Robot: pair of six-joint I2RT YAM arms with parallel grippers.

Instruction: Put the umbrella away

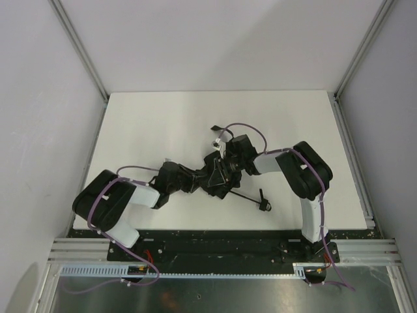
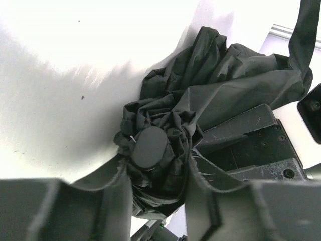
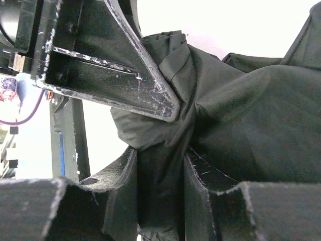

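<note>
Umbrella (image 1: 212, 178) bunched on table (image 1: 163, 124) | left fingers (image 2: 75, 211); right fingers (image 3: 251, 211) clamp canopy

Counting as I go: one umbrella (image 1: 212, 177), a single black bundle, and one white table (image 1: 163, 124) under it. Two arms of mine in the overhead view, my left arm (image 1: 107, 202) and my right arm (image 1: 306, 171). That makes two grippers, the left gripper (image 2: 158, 201) and the right gripper (image 3: 160, 201), each showing two fingers (image 2: 100, 208), so four in all. One rounded cap (image 2: 149, 146) sits among the folds. One thin shaft (image 1: 244, 197) sticks out, with one handle (image 1: 262, 204) on its end. Two purple cables, the left cable (image 1: 133, 168) and the right cable (image 1: 251, 126).
</note>
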